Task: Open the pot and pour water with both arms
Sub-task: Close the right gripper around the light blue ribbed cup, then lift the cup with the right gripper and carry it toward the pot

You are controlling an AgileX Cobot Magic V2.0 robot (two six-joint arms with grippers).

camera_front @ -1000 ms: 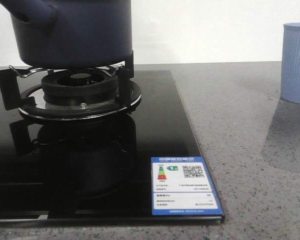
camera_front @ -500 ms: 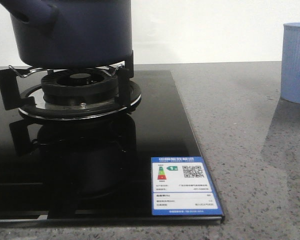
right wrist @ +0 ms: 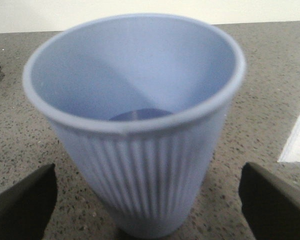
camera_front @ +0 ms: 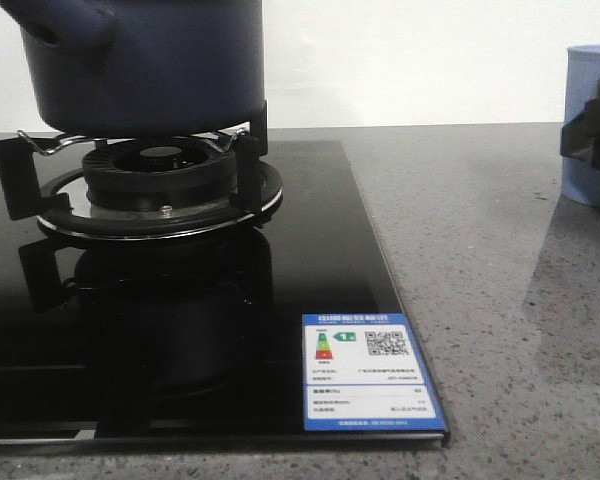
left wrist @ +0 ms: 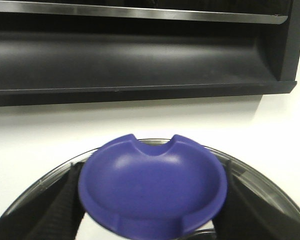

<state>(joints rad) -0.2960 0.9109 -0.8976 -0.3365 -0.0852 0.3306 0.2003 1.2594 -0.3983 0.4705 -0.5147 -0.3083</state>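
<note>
Surface [camera_front: 480,250]: grey speckled stone.
Right pincer [right wrist: 147,200]: jaws apart, straddling cup [right wrist: 135,125], ready to close.
Left pincer [left wrist: 150,200]: clamped on lid knob [left wrist: 152,187].
Pot [camera_front: 150,65]: on burner [camera_front: 160,185], well apart from right pincer.

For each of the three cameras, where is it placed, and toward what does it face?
Front: low over the counter, facing forward at the pot on the burner; right gripper at the cup.
Left wrist: on the left arm, facing a blue knob; fingers flank it.
Right wrist: facing the cup; fingers apart.
Shared: the cup, front and right wrist.
</note>
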